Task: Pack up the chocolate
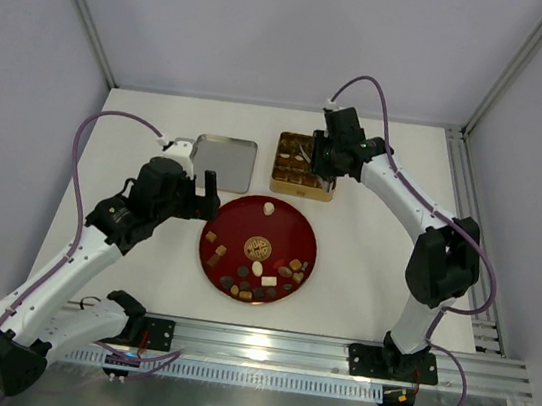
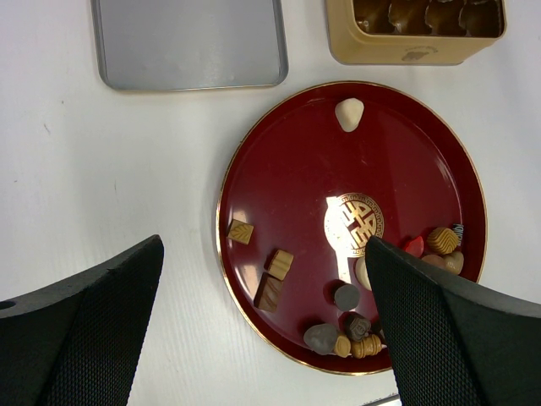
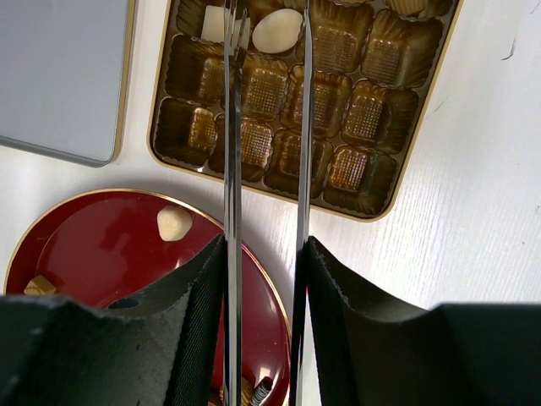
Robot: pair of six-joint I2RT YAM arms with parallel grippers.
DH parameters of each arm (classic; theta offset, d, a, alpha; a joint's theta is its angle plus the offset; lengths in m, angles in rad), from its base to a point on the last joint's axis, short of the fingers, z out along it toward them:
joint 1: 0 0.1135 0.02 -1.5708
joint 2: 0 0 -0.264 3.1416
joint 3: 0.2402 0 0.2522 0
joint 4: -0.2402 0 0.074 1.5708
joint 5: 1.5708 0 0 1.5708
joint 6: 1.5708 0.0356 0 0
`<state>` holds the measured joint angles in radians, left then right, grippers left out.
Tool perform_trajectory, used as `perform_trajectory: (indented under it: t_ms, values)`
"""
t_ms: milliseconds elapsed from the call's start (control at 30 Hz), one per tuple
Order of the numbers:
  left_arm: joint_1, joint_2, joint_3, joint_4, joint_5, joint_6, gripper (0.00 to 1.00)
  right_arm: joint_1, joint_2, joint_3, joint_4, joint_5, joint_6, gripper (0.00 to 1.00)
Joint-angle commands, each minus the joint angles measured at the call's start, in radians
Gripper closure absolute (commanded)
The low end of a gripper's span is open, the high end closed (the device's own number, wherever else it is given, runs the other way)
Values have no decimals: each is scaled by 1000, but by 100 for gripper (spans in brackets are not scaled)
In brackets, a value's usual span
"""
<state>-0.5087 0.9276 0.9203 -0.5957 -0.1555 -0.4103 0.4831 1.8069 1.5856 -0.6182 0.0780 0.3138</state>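
Several brown and cream chocolates [image 1: 258, 280] lie on the round red plate [image 1: 293, 228], mostly along its near edge, also in the left wrist view [image 2: 279, 264]. One cream piece [image 2: 349, 113] sits alone at the far rim. My right gripper [image 3: 265, 245] is shut on metal tongs [image 3: 233, 152] over the gold tin [image 3: 423, 110]. The tong blades straddle a cream oval chocolate [image 3: 277, 30] lying in a far cell, next to a cream rectangular piece [image 3: 215, 24]. My left gripper [image 2: 264, 283] is open and empty above the plate's left edge [image 2: 296, 169].
The tin's grey lid [image 1: 224, 162] lies flat left of the gold tin [image 1: 301, 189], behind the plate. Most tin cells in view hold no candy. A metal rail [image 1: 331, 353] runs along the near table edge, and enclosure walls stand left, right and behind.
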Motion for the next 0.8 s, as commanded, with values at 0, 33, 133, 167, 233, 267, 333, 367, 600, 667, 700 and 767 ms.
perform_trajectory:
  t_ms: [0,33,133,167,233,267,333,367,600,667,700,767]
  values:
    - [-2,-6,6,28,7,7,0,-23,-84,33,15,20,-1,57]
    - [-2,-6,5,28,8,5,0,-35,-98,24,14,16,2,57]
    - [-1,-9,5,28,10,7,0,-101,-171,-71,38,-13,19,57]
    - [-2,-10,5,28,11,5,1,-147,-188,-94,46,-29,27,57]
    - [-2,-10,6,27,16,5,0,-196,-233,-168,69,-43,34,57]
    - [-2,-12,6,28,17,5,0,-237,-244,-188,75,-46,36,57]
    - [-2,-13,6,27,19,5,0,-280,-268,-248,97,-53,39,57]
    - [-2,-13,8,28,20,5,0,-297,-273,-265,104,-52,39,57]
    - [-2,-18,8,30,30,5,0,-426,-239,-338,166,-64,50,57]
    - [-2,-19,8,30,30,5,0,-433,-227,-346,175,-64,51,57]
    - [-2,-21,8,30,31,5,0,-436,-207,-348,179,-66,53,57]
    - [-1,-19,9,30,33,5,0,-439,-187,-348,183,-66,53,57]
